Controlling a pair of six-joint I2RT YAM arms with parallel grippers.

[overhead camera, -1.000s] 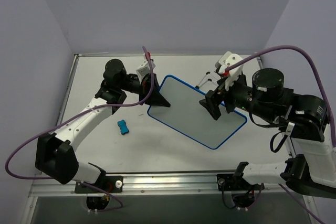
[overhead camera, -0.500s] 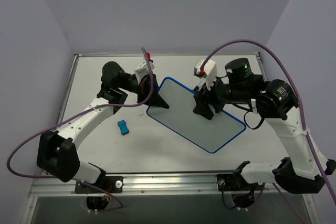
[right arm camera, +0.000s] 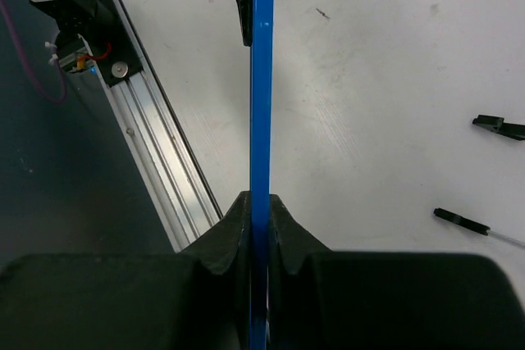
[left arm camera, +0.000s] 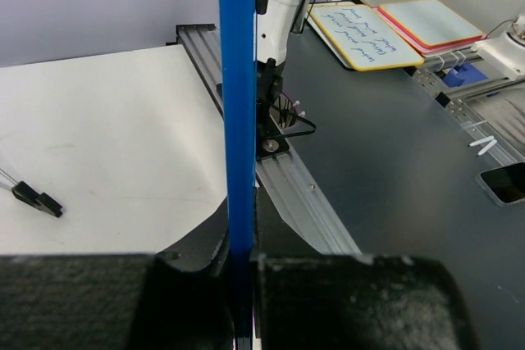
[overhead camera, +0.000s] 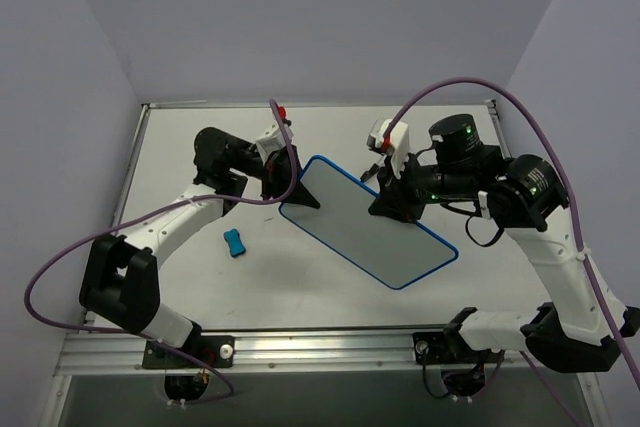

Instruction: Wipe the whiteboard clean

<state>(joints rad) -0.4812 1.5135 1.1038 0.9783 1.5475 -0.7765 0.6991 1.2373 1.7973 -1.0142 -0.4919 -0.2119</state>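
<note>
Bright, even light; soft shadows (wrist foregrounds blurred).

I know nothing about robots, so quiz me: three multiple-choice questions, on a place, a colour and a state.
1. The eraser lies: A on the table, left of the whiteboard; B on top of it; C right of it
2. The whiteboard's rim is: A red; B blue; C yellow
3. The whiteboard is: A untouched; B held by one arm; C clamped by left fingers and right fingers
Answers: A, seen from above; B, blue in every view; C, both wrist views show fingers shut on it.
</note>
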